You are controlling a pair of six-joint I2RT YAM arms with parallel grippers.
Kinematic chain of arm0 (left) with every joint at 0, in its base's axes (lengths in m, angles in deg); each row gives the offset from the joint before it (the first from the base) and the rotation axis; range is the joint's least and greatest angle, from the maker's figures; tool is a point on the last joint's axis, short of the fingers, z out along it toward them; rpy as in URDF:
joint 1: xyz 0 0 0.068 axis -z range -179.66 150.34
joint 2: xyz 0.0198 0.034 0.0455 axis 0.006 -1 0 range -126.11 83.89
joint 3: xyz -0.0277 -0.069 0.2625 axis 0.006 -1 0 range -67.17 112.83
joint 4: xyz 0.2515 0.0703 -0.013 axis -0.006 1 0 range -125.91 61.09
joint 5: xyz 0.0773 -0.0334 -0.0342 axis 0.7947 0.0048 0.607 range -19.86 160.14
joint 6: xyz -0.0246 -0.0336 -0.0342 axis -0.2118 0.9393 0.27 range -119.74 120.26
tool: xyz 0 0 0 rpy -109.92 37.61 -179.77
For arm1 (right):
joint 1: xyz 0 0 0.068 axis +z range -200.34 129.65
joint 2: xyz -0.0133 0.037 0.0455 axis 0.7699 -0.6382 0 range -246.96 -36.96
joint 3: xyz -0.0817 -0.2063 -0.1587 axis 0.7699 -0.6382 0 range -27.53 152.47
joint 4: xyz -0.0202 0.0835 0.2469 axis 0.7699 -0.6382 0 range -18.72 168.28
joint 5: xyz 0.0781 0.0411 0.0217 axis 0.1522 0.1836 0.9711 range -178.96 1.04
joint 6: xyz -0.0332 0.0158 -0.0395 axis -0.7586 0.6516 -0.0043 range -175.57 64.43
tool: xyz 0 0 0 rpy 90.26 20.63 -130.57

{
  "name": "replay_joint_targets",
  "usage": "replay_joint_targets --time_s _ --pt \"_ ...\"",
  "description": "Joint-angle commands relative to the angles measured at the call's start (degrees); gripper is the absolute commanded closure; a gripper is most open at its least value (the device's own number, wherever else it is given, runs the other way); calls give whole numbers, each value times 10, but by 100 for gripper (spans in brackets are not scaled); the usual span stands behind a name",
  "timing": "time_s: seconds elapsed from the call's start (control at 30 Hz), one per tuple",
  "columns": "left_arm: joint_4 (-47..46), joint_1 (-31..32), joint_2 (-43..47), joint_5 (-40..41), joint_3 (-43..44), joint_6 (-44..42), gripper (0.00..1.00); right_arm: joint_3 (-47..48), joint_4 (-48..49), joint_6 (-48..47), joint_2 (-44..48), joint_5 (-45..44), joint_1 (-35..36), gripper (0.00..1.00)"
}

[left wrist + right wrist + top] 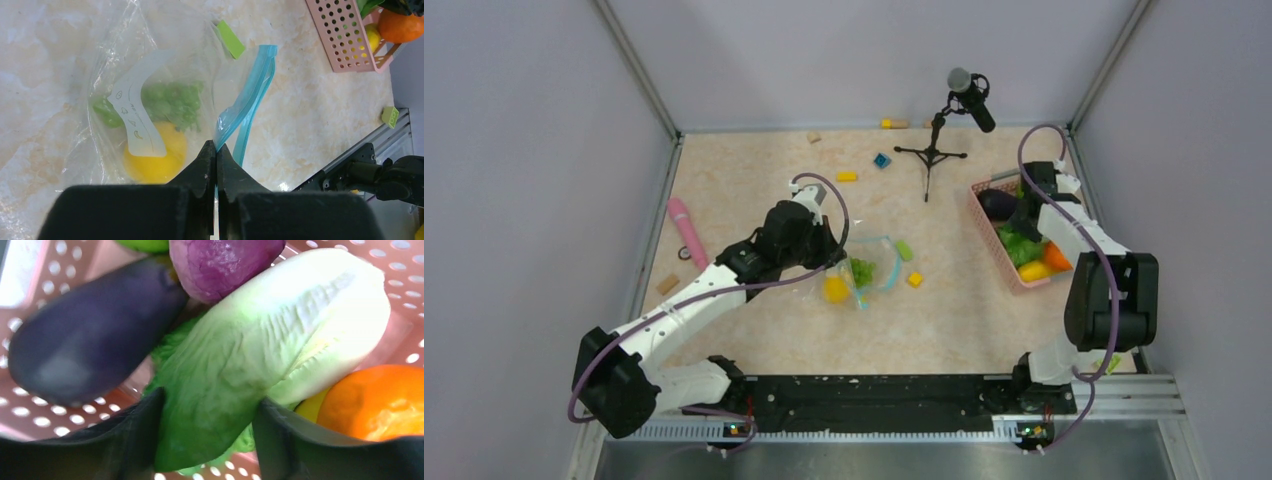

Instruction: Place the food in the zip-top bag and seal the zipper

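We see the left end effector (216, 148) pinched shut on the zip-top bag (165, 60) by its zipper (251, 92) mid-desk (310, 115), with a lemon (156, 156) inside. The right end effector (210, 397), part open, seemingly clamps a toy cabbage (280, 335) in the far-right pink basket (30, 270).

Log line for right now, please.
left claw: shut on bag edge by zipper | bag: open, lemon and greens inside | right claw: gripping lettuce in basket | seal: not done

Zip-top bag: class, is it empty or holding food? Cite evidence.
Holding food: a yellow piece and a green piece show inside the clear zip-top bag.
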Motion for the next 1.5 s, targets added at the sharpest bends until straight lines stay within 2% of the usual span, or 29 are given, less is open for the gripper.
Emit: replay_joint_targets --time_s 0.0,0.1,0.27,0.6,0.7,0.77,0.8,0.9,1.0,1.13,1.3,1.47 --pt "-8 1 -1 -15 26 -4 100 -9 62 20 24 18 -7 79" --pt "-9 1 5 -14 23 0 100 -25 62 12 95 15 -7 87" --pt "-18 1 14 -15 16 4 100 -31 36 -25 210 17 -7 91" --pt "-28 1 17 -28 9 12 100 -62 73 -101 392 201 -8 94" --pt "-28 1 18 -29 8 14 100 -69 91 -127 422 368 -7 100" --pt "-28 1 21 -30 7 14 100 -88 118 -138 435 569 -5 100" --pt "-28 1 23 -31 7 14 100 -100 132 -136 444 633 2 100" --pt "-21 1 29 -30 7 10 100 -152 166 -103 486 685 64 100" --pt "-13 1 30 -38 5 -3 100 -185 156 -82 499 761 140 100" --pt "5 1 25 -46 7 -21 100 -203 96 -73 497 787 236 100" --pt "8 1 24 -72 7 -40 100 -240 48 -71 473 857 266 100" --pt "4 1 26 -125 -6 -57 100 -271 131 -34 433 889 288 100"
